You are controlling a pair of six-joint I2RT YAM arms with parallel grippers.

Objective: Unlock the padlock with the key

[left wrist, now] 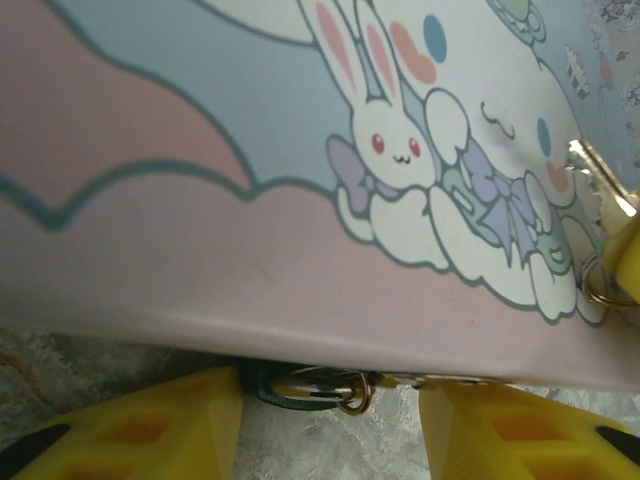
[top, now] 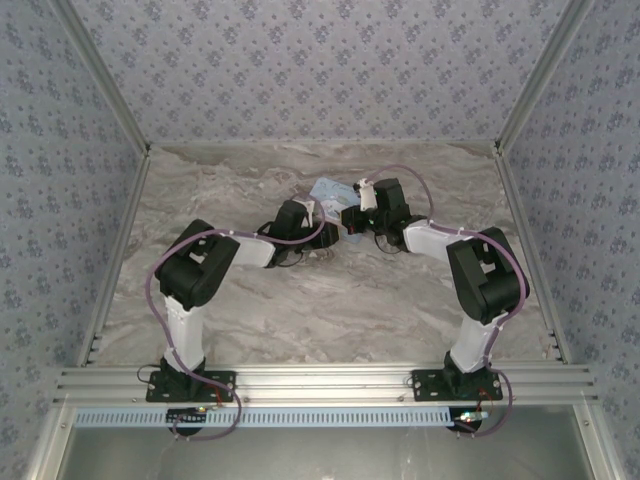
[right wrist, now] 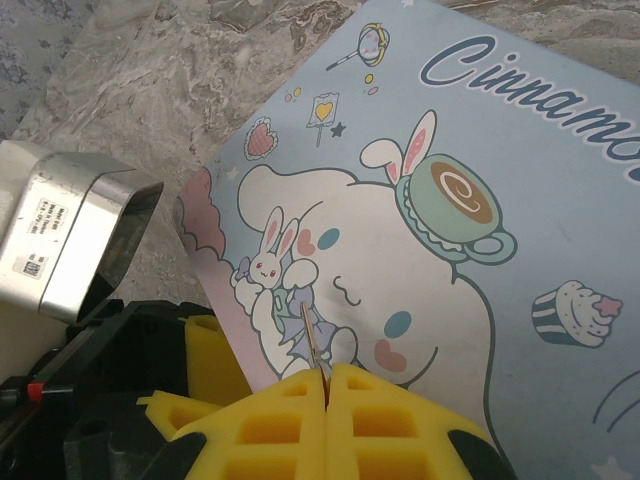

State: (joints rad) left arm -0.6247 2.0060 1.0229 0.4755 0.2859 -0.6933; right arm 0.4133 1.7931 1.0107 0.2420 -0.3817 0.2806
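The padlock [left wrist: 290, 394] is tiny, with a dark teal body, a thin silver shackle and a small ring. It hangs at the clasp on the near edge of the cartoon tin [left wrist: 200, 200]. My left gripper [left wrist: 330, 405] is open, its yellow fingers [left wrist: 150, 430] standing either side of the padlock without touching it. My right gripper [right wrist: 327, 375] is shut on the key [right wrist: 313, 335], whose thin blade points up over the tin lid [right wrist: 480, 250]. The key [left wrist: 597, 178] also shows at the right edge of the left wrist view. From above, the left gripper [top: 310, 218] and the right gripper [top: 352, 218] meet at the tin [top: 330, 188].
The light-blue and pink tin lies flat at the middle back of the marble table [top: 250, 300]. The left wrist's metal camera housing [right wrist: 70, 240] sits close beside the right gripper. Patterned walls [top: 60, 150] enclose the table on three sides.
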